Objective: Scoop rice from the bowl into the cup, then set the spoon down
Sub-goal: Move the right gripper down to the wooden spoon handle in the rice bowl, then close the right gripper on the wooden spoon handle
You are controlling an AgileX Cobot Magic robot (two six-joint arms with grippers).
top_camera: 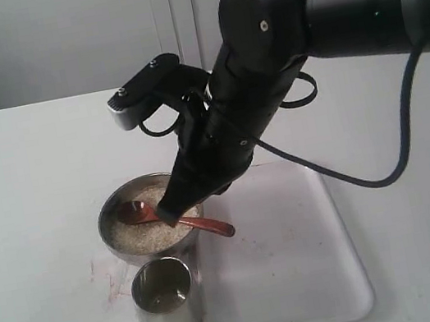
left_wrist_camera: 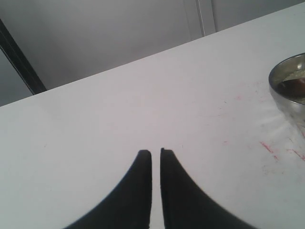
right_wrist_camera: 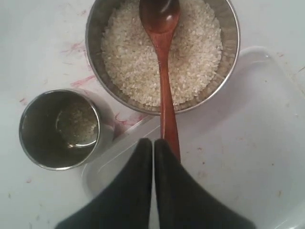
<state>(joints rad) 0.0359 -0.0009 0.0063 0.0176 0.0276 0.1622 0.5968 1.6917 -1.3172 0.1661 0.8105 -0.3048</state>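
Observation:
The steel bowl [top_camera: 107, 217] [right_wrist_camera: 93, 38] is filled with white rice [top_camera: 149, 235] [right_wrist_camera: 128, 57]. The wooden spoon [top_camera: 137, 212] [right_wrist_camera: 164, 71] lies with its scoop on the rice and its handle over the rim toward the tray. My right gripper [top_camera: 166, 213] [right_wrist_camera: 153, 140] hangs shut above the handle; the handle runs beside and under one finger, not between the two. The steel cup [top_camera: 166, 299] [right_wrist_camera: 59, 129] stands in front of the bowl with a little rice at its bottom. My left gripper [left_wrist_camera: 156, 151] is slightly open over bare table, away from the bowl [left_wrist_camera: 286, 90].
A white tray [top_camera: 283, 266] [right_wrist_camera: 238, 143] lies right of the bowl and cup, touching both. Red smears mark the table [top_camera: 22, 203] near the bowl. The right arm's black body and cable hang over the bowl and the tray's back.

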